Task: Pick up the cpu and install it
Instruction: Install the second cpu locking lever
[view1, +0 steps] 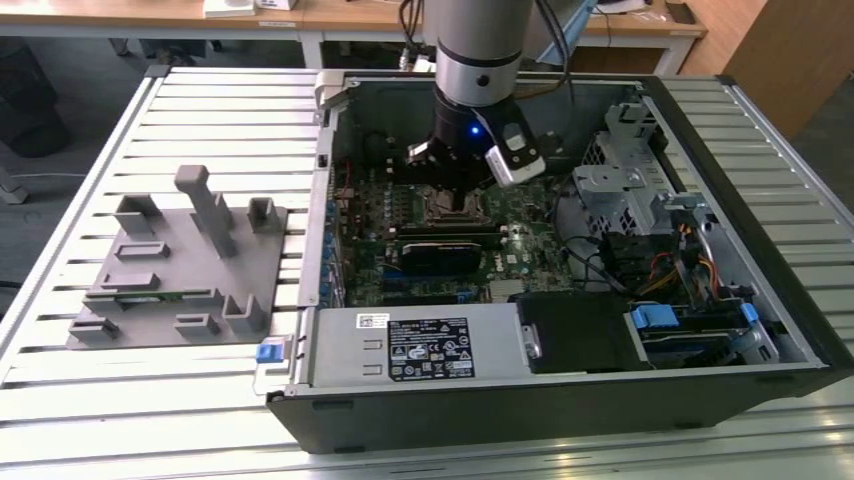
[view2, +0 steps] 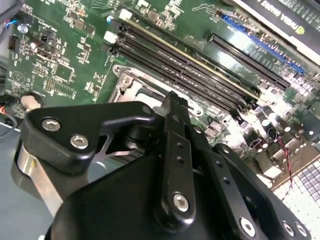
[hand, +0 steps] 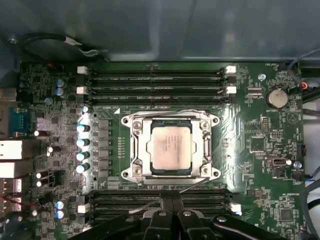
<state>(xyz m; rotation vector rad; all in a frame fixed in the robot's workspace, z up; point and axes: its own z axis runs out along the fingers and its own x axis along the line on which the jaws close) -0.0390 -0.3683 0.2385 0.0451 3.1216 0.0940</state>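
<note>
1. the cpu (hand: 171, 148), a square chip with a silvery top, is sitting in the motherboard socket (hand: 135, 170).
2. my gripper (hand: 171, 207) is hovering just above it, fingers pressed together, holding nothing.

Exterior view high, looking down into open computer case (view1: 561, 400), both wrist views close over its motherboard (hand: 250, 150).

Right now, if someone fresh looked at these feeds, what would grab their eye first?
The cpu stands out first: its pale metal top sits in the silver socket frame at the middle of the green motherboard, between banks of dark memory slots. Next, in the exterior view, the arm reaches down into the open computer case, its gripper low over that socket.
</note>
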